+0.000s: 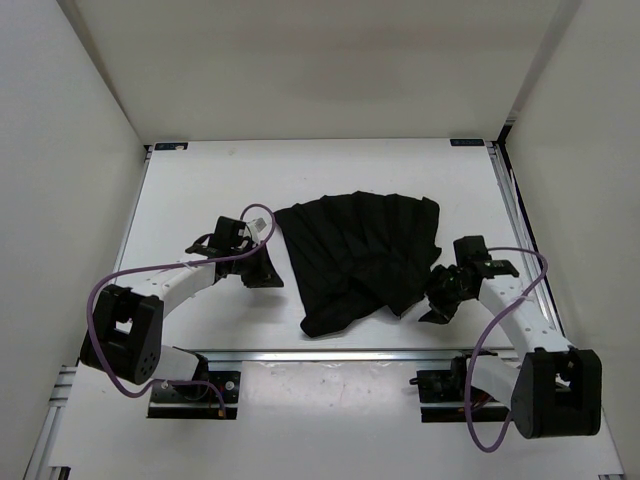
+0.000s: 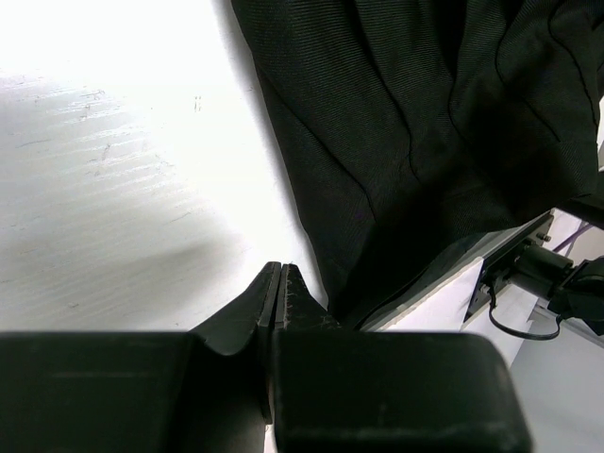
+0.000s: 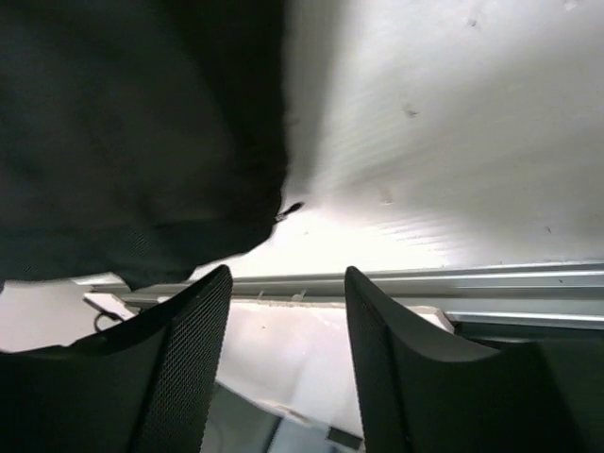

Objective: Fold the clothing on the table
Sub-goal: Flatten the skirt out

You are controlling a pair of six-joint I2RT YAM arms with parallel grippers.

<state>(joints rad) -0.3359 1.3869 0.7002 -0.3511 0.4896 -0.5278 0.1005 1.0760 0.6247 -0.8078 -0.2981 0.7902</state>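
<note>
The clothing (image 1: pixel 365 255) lies in the middle of the tabletop (image 1: pixel 210 190), between the two arms. We judge it light, limp and quick to bunch, so corners and hems are the places to pinch. The right gripper (image 3: pixel 288 283) has its jaws open and empty beside the near-right edge. The left gripper (image 2: pixel 280 278) has its jaws closed on nothing, just beside the left hem. The long axis seems diagonal, from near-left corner to far-right, and the pleats roughly cross it.
</note>
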